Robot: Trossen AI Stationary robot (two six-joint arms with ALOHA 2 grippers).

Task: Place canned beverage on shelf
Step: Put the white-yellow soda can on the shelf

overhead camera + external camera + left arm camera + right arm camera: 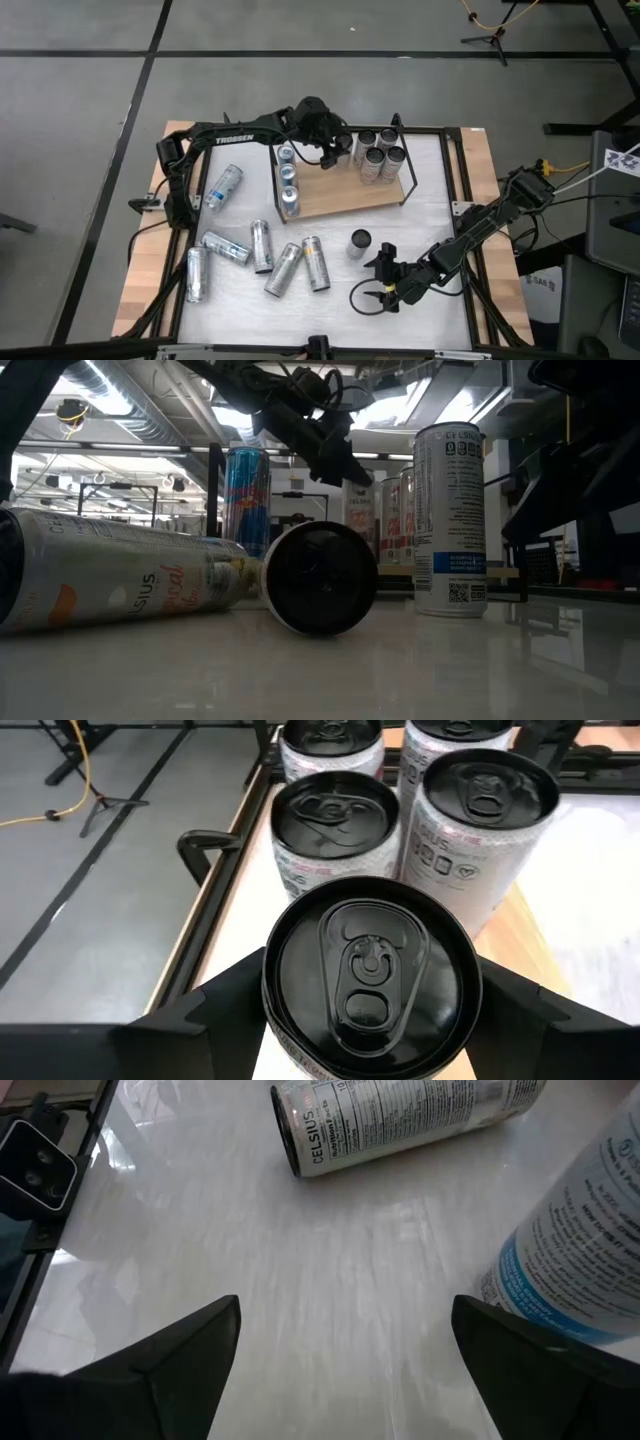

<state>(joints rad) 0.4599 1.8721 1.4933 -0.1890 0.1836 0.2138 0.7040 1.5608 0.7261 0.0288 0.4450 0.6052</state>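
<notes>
while the left gripper (370,1020) pinches an upright black-topped beverage can (370,975) between its two dark fingers (215,1010), the step in hand looks like the set-down onto the shelf (345,197). in the high view the left arm reaches along the table's far edge, its gripper (325,140) over the shelf's far edge, between a row of three cans (288,180) standing along the shelf's left end and a cluster of cans (378,155) at its far right corner. the left wrist view shows that cluster just beyond the held can; whether the held can's base already touches the board cannot be told.

the shelf, a light wooden board with black wire ends, sits toward the far middle of the white table (420,240), and most of its near half is bare.

the right gripper (388,285) waits low near the table's near right corner, fingers (175,1350) spread wide with nothing between them; a standing can (360,241) is just beside it and several cans (262,262) lie on their sides toward the near left.

as a judgement, the next move calls for lowering the can until it stands flat on the board, clear of the cluster beside it, then spreading the fingers and lifting straight up so neither finger tips a neighbour.
</notes>
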